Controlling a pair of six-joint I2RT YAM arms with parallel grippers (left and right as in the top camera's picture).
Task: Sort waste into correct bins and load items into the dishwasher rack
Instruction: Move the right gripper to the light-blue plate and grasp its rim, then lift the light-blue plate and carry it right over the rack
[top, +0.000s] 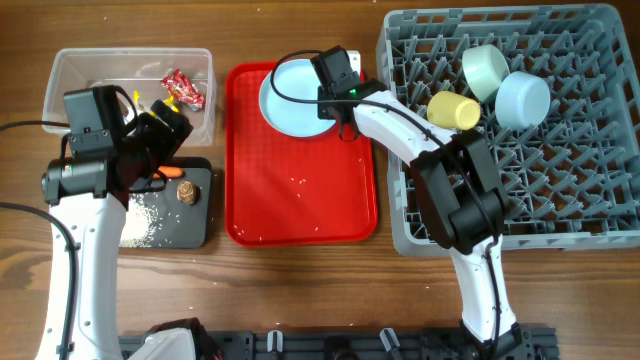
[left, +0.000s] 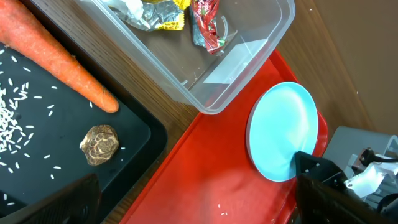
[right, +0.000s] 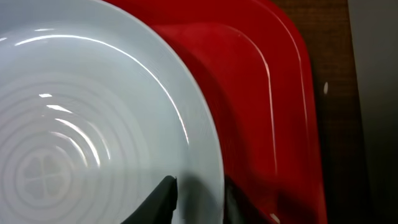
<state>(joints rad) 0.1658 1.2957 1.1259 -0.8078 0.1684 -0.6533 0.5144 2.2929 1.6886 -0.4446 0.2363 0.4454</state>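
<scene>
The round light-blue plate (top: 290, 95) lies at the far end of the red tray (top: 300, 190). My right gripper (right: 200, 193) is closing on its right rim, one finger on the plate's face (right: 93, 112) and the other outside the edge. My left gripper (left: 199, 199) hangs wide open over the front edge of the clear tub, holding nothing. On the black tray lie the carrot (left: 56, 59), a brown lump (left: 99, 144) and loose rice (left: 12, 124). Wrappers (left: 205, 25) sit in the clear tub (left: 249, 68).
The grey dishwasher rack (top: 560, 200) at the right holds a yellow cup (top: 453, 110), a pale green bowl (top: 485, 68) and a light-blue bowl (top: 521, 98). A few rice grains dot the red tray's floor (left: 205, 174). The right arm crosses the rack's left edge.
</scene>
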